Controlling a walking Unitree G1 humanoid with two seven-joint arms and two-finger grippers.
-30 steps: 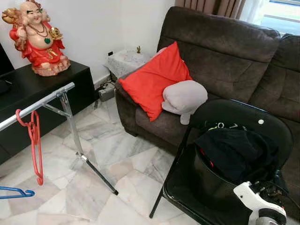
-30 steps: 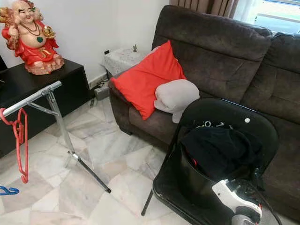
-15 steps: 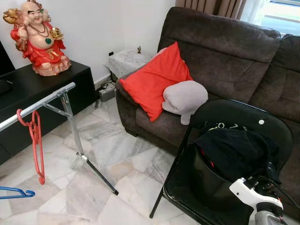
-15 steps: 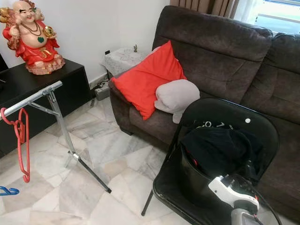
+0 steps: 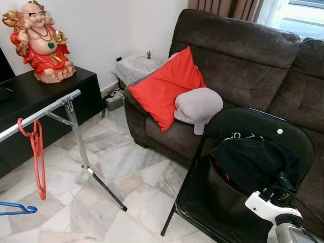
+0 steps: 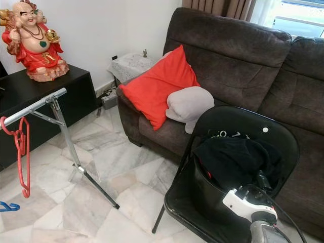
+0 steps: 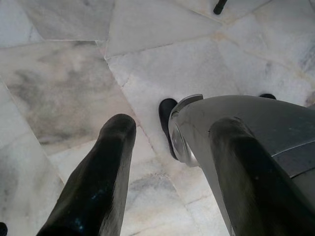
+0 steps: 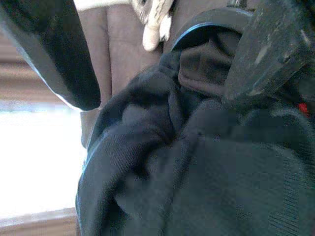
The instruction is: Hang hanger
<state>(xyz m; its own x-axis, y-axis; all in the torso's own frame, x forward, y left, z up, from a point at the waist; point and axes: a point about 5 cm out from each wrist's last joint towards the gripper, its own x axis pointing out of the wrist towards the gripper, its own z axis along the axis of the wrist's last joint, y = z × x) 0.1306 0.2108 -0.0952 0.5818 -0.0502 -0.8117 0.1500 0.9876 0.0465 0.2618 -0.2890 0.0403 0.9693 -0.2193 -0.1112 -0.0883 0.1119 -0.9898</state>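
Reaching further over the black folding chair, the right gripper hangs fingers apart above dark bundled clothing; a red plastic hanger already hangs on the chrome rail

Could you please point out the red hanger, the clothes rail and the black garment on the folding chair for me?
red hanger (image 5: 38,152), left eye view, on its long side below the hook.
clothes rail (image 5: 50,108), left eye view, on the horizontal metal bar.
black garment (image 5: 250,164), left eye view, on the middle of the bunched cloth.
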